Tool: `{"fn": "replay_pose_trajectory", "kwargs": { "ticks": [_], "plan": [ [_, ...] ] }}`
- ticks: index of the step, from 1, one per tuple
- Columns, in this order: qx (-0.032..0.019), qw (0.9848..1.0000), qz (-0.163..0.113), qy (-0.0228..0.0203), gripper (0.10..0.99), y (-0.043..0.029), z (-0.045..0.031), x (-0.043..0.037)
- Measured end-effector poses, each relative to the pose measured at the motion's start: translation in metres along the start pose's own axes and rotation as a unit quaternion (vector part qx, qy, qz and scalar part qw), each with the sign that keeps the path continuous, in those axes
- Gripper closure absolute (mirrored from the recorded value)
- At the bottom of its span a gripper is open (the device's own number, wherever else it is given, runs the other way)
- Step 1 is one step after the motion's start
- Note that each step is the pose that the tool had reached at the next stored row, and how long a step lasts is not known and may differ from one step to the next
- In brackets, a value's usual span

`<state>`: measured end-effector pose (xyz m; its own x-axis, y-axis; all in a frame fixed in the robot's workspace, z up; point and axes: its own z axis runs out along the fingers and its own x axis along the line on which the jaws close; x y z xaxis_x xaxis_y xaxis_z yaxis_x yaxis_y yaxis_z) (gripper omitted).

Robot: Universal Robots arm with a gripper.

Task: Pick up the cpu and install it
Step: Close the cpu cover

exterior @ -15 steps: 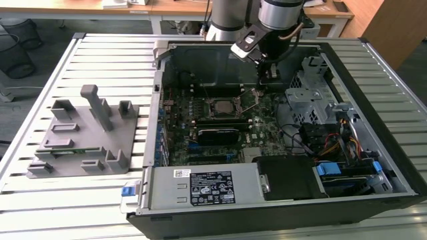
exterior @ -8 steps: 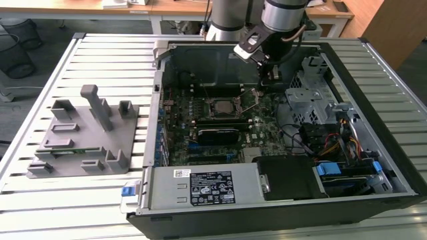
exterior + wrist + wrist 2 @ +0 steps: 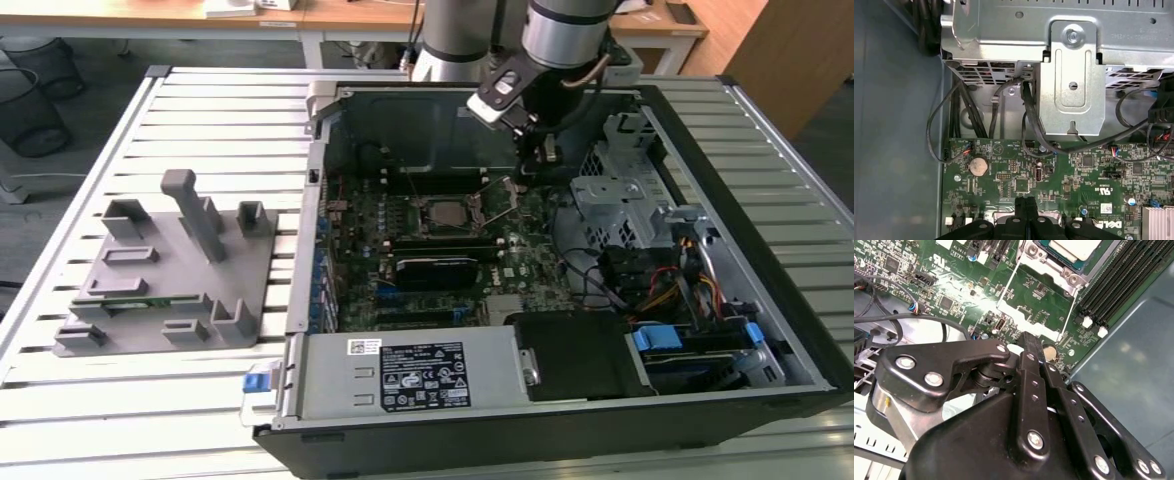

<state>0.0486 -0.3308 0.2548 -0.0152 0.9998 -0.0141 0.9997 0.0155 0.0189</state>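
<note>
A pale slatted metal table [image 3: 200, 120] carries an open black computer case [image 3: 561, 440], with a grey moulded fixture [image 3: 174, 270] towards the exterior view's left. The small flat square cpu with a silver-grey top [image 3: 441, 213] lies in the socket at the centre of the green motherboard [image 3: 521, 250]; the second wrist view shows the same cpu [image 3: 1079, 247] there. The black gripper [image 3: 547, 150] hangs over the board in the upper middle of the frame, to the exterior view's right of the socket. In both wrist views its fingers [image 3: 1020, 215] are pressed together with nothing between them

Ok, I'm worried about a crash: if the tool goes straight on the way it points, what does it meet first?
Probably the green motherboard just ahead of the tool, near the coin cell, not the cpu; depth is hard to judge.
</note>
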Motion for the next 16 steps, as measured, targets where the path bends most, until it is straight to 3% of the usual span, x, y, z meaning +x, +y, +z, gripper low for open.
{"fn": "replay_pose_trajectory", "kwargs": {
  "ticks": [16],
  "plan": [
    [0.0033, 1.0, -0.004, 0.0, 0.98, 0.0082, 0.0088, 0.0007]
  ]
}}
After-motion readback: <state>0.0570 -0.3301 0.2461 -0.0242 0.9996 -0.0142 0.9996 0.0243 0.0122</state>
